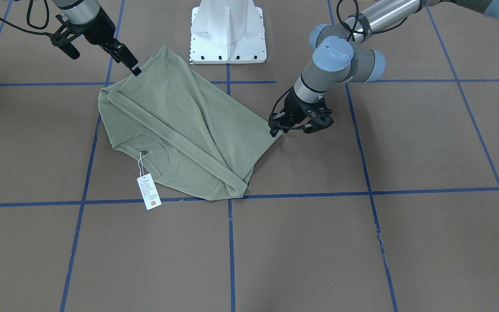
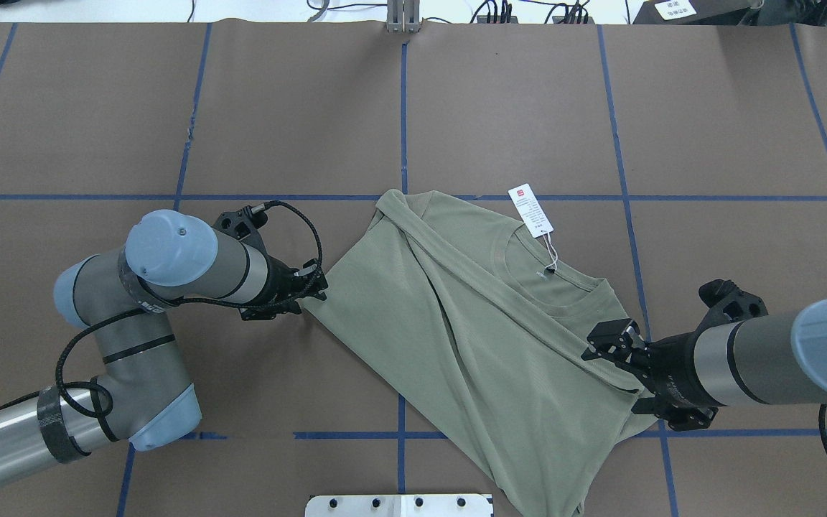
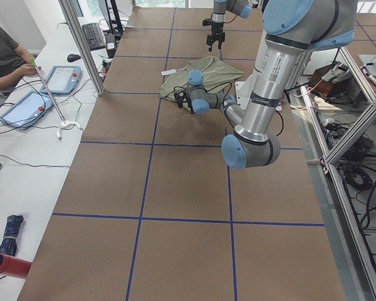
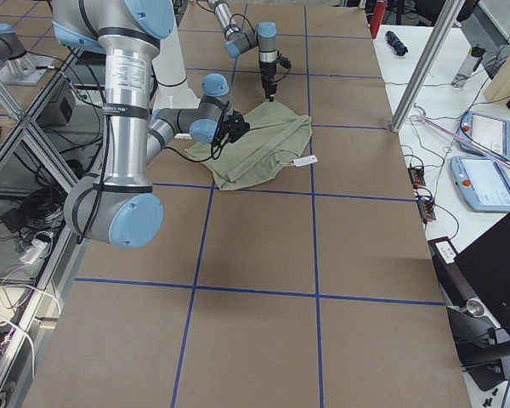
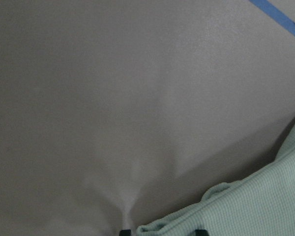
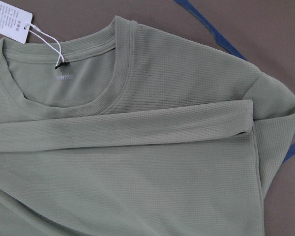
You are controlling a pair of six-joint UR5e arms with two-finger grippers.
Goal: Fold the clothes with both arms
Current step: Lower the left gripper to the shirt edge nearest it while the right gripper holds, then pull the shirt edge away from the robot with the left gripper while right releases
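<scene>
Left gripper (image 2: 311, 286) is closing on a hem corner of the sage-green shirt (image 2: 471, 316), which lies partly folded on the brown table (image 2: 528, 108) in front of the white pedestal (image 1: 228, 30). In the left wrist view the fabric edge is seen between 2 fingertips (image 5: 124, 231), both cut off by the frame. The right gripper (image 2: 609, 343) is spread above the shirt's shoulder, gripping nothing. Its fingers are not caught by its own camera, where 1 sleeve (image 6: 137, 130) is seen laid across below the ribbed collar (image 6: 119, 73). Farther out, the white hang tag (image 2: 530, 210) rests on the table. The left wrist is held low and pointed steeply down. The right is sloped down toward the shirt.
</scene>
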